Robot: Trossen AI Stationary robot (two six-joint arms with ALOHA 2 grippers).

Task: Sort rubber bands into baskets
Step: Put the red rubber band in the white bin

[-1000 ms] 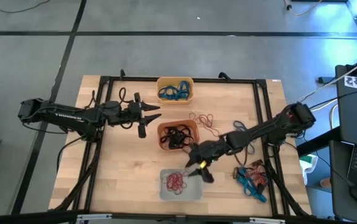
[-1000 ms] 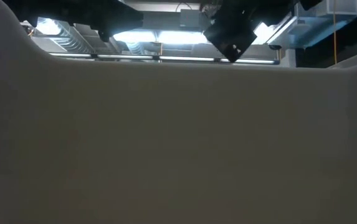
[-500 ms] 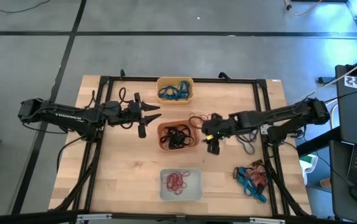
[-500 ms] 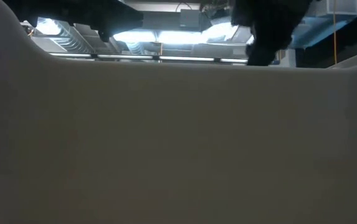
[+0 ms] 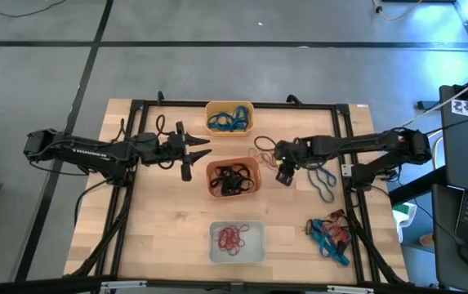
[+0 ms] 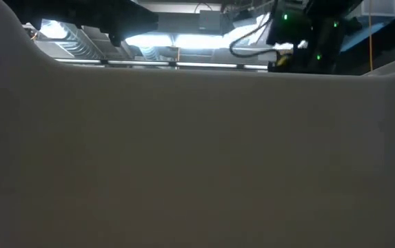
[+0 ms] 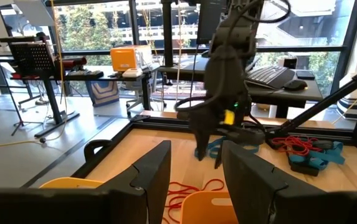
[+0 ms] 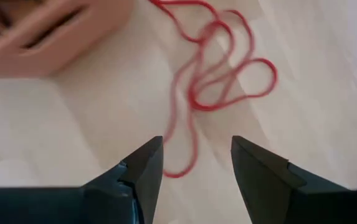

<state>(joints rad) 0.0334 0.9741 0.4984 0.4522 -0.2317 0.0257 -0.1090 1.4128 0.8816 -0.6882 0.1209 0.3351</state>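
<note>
Right tool [image 5: 282, 169]: I have it released and empty, over loose red rubber bands [image 8: 218, 74] on the surface [image 5: 160, 229], just beside the red-orange basket [image 5: 234, 179] of black bands. Left tool [image 5: 191, 154]: released, idle, near that basket's other side. Yellow-orange basket [image 5: 229, 118]: blue bands. Pale basket [image 5: 237, 242]: red bands. Mixed pile [image 5: 330, 233]: blue and red, near the surface's right corner.

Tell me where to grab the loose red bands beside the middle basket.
Pinch the tangled red bands where strands overlap, coming straight down: they lie flat on the table. The right gripper hangs open just above them, clear of the red-orange basket.
</note>
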